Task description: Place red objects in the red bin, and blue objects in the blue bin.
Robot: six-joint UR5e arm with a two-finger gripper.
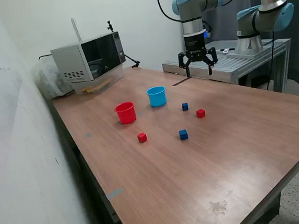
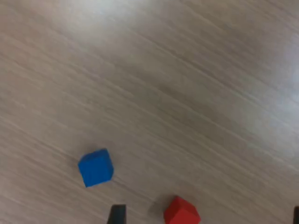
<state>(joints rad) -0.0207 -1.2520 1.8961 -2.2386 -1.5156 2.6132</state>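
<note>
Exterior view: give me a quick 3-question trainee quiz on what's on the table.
1. True or false: the gripper holds a cube.
2. Which cup stands nearer the microwave? A) red cup B) blue cup
3. Fill in: the number of cubes lying on the table, outside both cups, is ____.

Key:
1. False. It hangs open and empty above the table near the two far cubes.
2. B.
3. Four: two red cubes and two blue cubes. The wrist view shows one blue cube and one red cube.
</note>
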